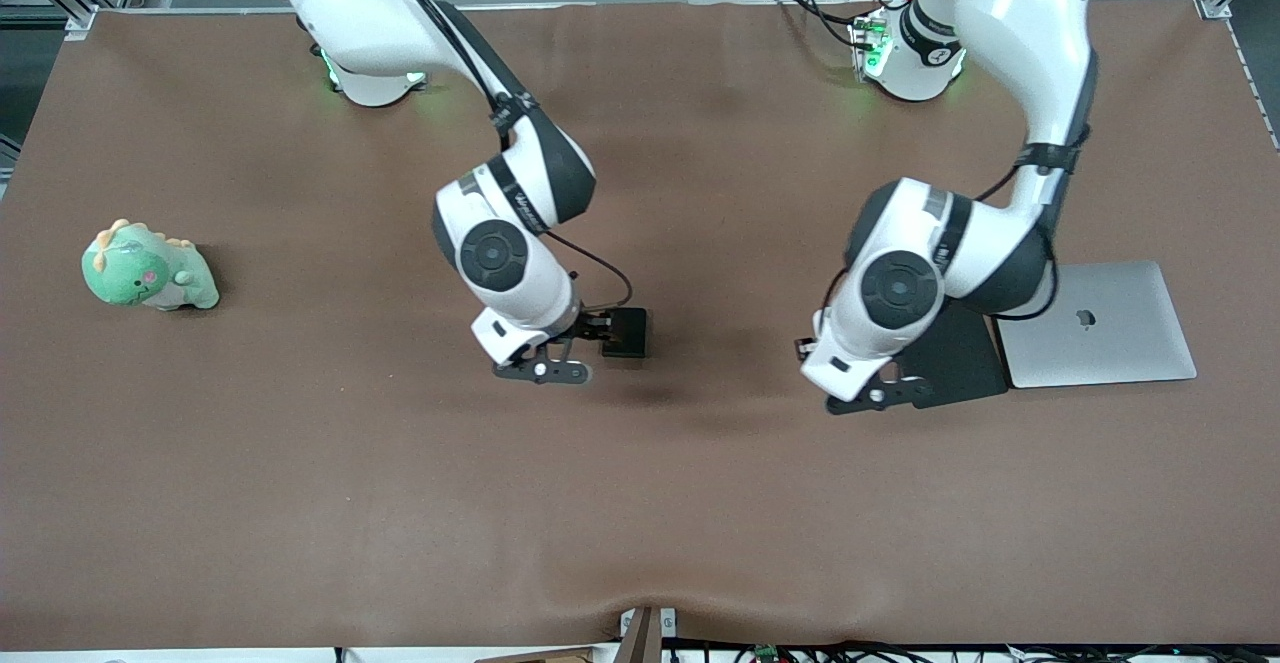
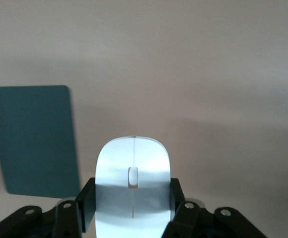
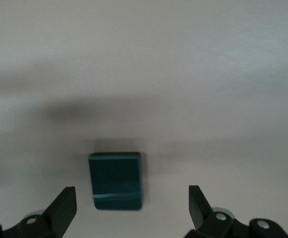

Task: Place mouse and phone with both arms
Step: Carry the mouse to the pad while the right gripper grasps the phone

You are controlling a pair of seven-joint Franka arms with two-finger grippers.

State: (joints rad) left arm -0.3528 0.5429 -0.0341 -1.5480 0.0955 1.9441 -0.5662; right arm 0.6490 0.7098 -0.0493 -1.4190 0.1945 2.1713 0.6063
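Note:
My left gripper [image 2: 133,198] is shut on the white mouse [image 2: 133,173], one finger on each of its long sides. In the front view the left gripper [image 1: 862,371] hangs over the table beside the edge of the black mouse pad [image 1: 960,353], and the mouse is hidden under the hand. The black phone [image 1: 628,333] lies flat on the table near the middle. My right gripper [image 1: 592,329] is open well above it. In the right wrist view the phone [image 3: 115,181] lies just ahead of the right gripper [image 3: 131,208], nearer one finger, touching neither.
A closed silver laptop [image 1: 1095,323] lies beside the mouse pad toward the left arm's end. The pad also shows in the left wrist view [image 2: 35,139]. A green plush dinosaur [image 1: 145,268] sits toward the right arm's end. Brown cloth covers the table [image 1: 640,503].

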